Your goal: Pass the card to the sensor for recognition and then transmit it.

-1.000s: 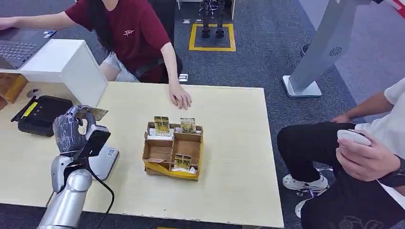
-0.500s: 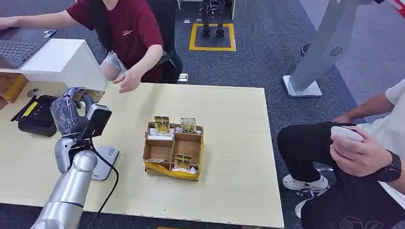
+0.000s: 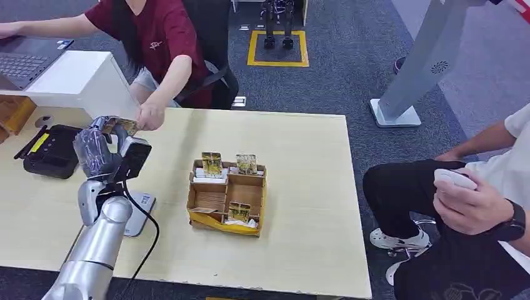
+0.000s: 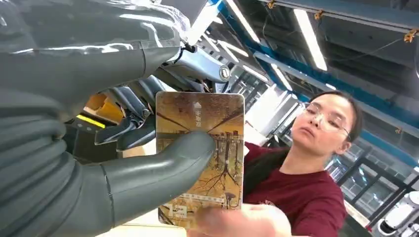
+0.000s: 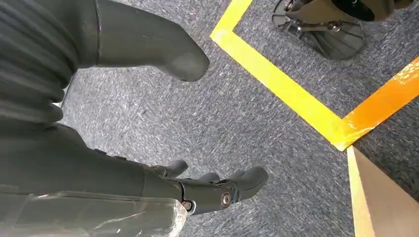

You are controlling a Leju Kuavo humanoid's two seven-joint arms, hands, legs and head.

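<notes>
Left hand [image 3: 97, 150] pinches the card [image 3: 122, 125] between thumb and fingers, raised at about 10 o'clock from the cardboard organiser [image 3: 226, 199]. Since half a second ago, the person's hand [image 3: 150, 116] has come from the table's far edge to touch the card's free end; my wrist view shows their fingertips [image 4: 242, 220] on its edge. I judge the sensor [image 3: 134, 212] step done and the handover begun: next I should loosen my grip once they hold it. Right hand [image 5: 217, 190] hangs over the floor, fingers apart, holding nothing.
</notes>
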